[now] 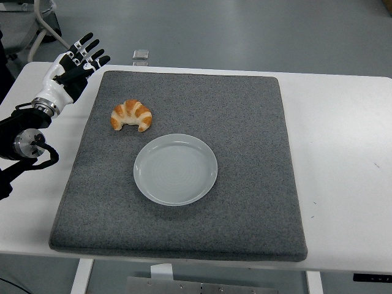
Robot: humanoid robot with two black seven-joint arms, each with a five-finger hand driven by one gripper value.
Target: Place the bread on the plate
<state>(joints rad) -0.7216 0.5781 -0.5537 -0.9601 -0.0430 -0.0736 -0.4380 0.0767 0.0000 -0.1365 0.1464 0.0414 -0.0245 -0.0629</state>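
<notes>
A golden croissant (131, 116) lies on the grey mat (245, 122), toward its far left. Just in front of it and slightly right sits an empty pale plate (175, 169). My left hand (78, 63) hovers over the table's far left corner, left of the mat's edge and well behind the croissant. Its fingers are spread and hold nothing. The right arm does not show.
A small metal object (141, 55) shows just beyond the table's far edge behind the mat. The white table (343, 153) extends to the right of the mat. Part of a chair base (46, 24) shows at the top left.
</notes>
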